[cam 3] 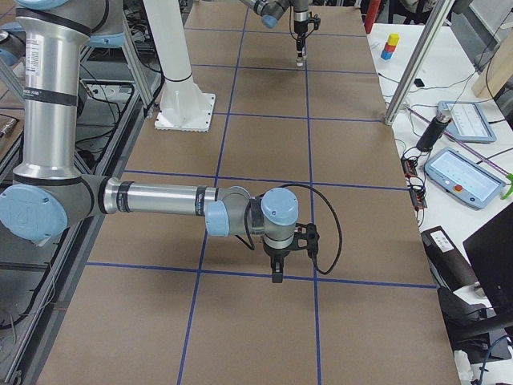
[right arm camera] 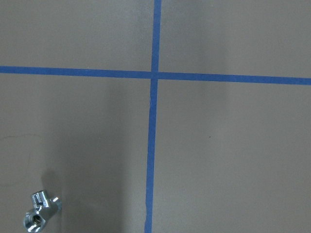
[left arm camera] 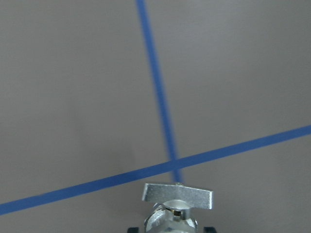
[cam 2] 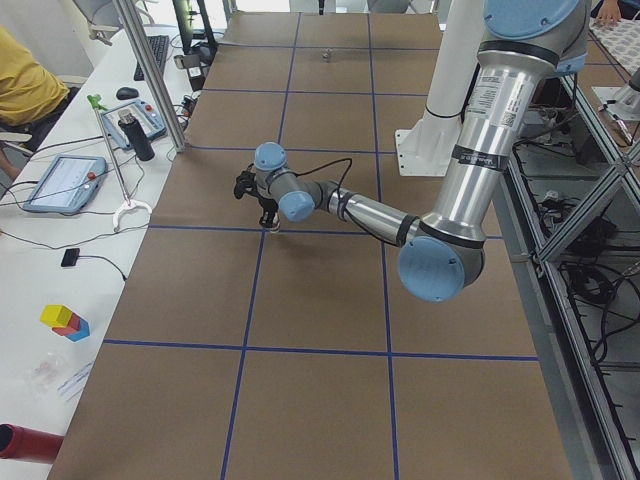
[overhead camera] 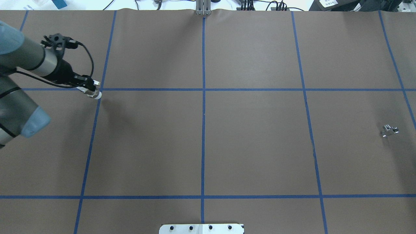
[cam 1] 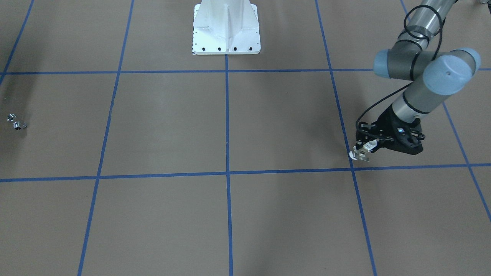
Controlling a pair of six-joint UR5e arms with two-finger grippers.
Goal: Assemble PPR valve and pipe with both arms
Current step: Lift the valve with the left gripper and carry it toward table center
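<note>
My left gripper point(cam 1: 364, 149) is shut on the PPR valve point(cam 1: 358, 154), whose white ring end points away from the arm. It holds the valve low over the table by a blue tape crossing. The same gripper point(overhead camera: 89, 89) and valve point(overhead camera: 95, 94) show at the left of the overhead view. The valve's flat tab point(left arm camera: 177, 196) fills the bottom of the left wrist view. The pipe point(overhead camera: 389, 130), a small chrome elbow, lies alone on the table at the far right. It also shows in the front view point(cam 1: 16, 122) and in the right wrist view point(right arm camera: 41, 219). My right gripper point(cam 3: 276, 273) points down; I cannot tell whether it is open.
The white pedestal base point(cam 1: 226, 28) stands at the middle of the robot's table edge. Blue tape lines point(overhead camera: 203, 113) divide the brown table into squares. A bench with tablets point(cam 3: 461, 172) runs along the far side, where a person in yellow point(cam 2: 20, 80) sits.
</note>
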